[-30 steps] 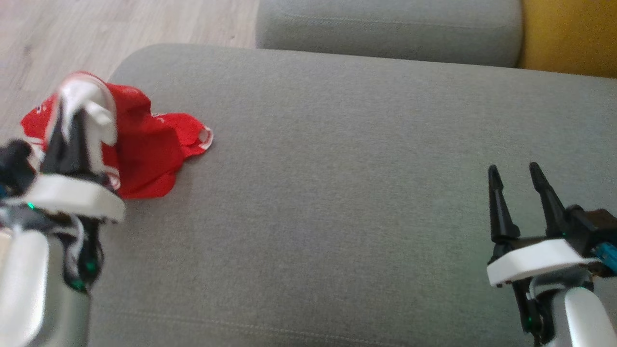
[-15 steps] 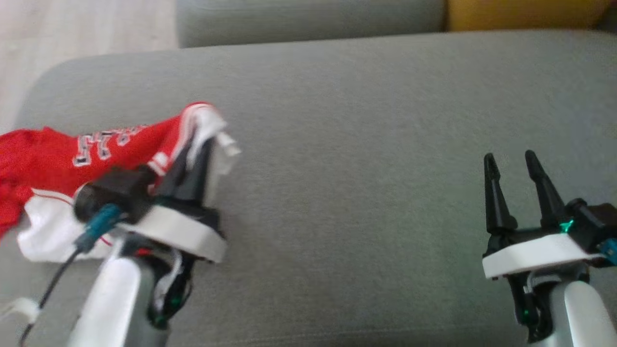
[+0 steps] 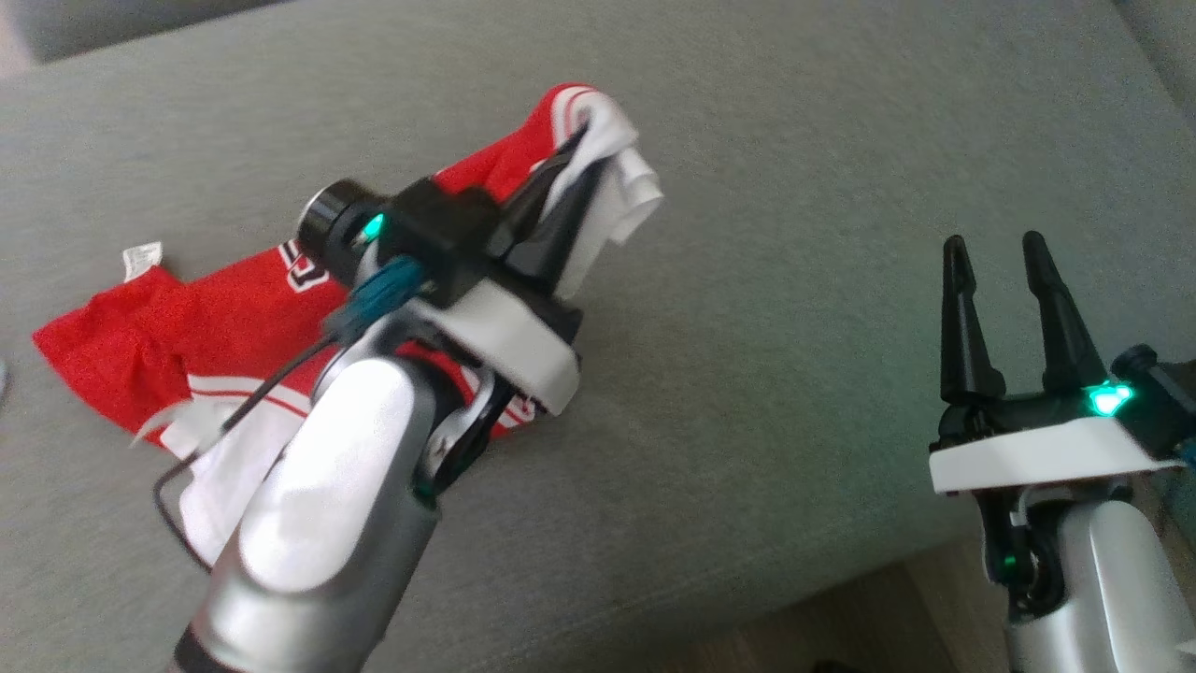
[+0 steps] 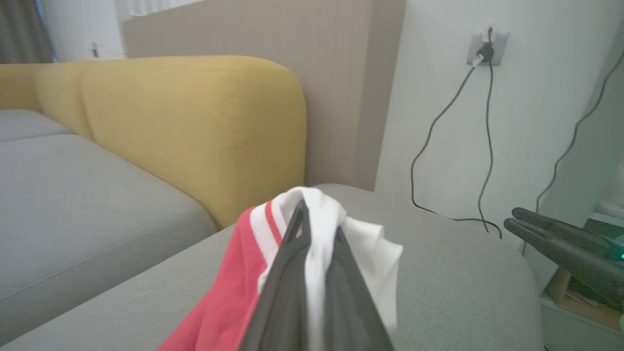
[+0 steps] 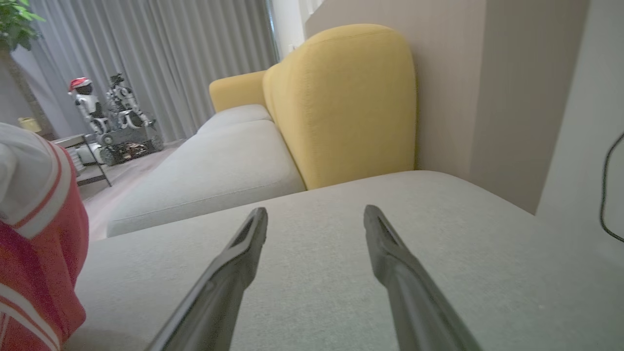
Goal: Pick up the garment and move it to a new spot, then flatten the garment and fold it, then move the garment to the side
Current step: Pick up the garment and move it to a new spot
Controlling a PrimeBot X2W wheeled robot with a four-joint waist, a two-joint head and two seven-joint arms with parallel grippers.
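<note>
**The Left Gripper Holds the Red Shirt Up by One End**

The left gripper [image 3: 579, 140] is pinched tight on a white bit of the garment [image 3: 234, 308]. The garment is red, with white stripes and white parts. The pinched end is lifted off the grey sofa seat [image 3: 794, 168]. The rest hangs down behind the arm and lies on the seat, on the robot's left side.

Holding one end high probably lets the cloth hang out long and not sit in a lump. That should make it easier to lay flat. In the left wrist view, a white fold sits between the two dark fingers, with a red and white band beside it. Only a small bit is held, so the cloth might slip out.

The right gripper [image 3: 992, 245] has its jaws wide apart, with nothing between them. It hovers over a bare part of the seat, well apart from the garment. It is likely there so it can grab another corner when the cloth is spread out. The bare seat between the two grippers looks like a good new spot.

This looks like the first part of the job, picking up and moving. The flattening and folding are not yet done.
</note>
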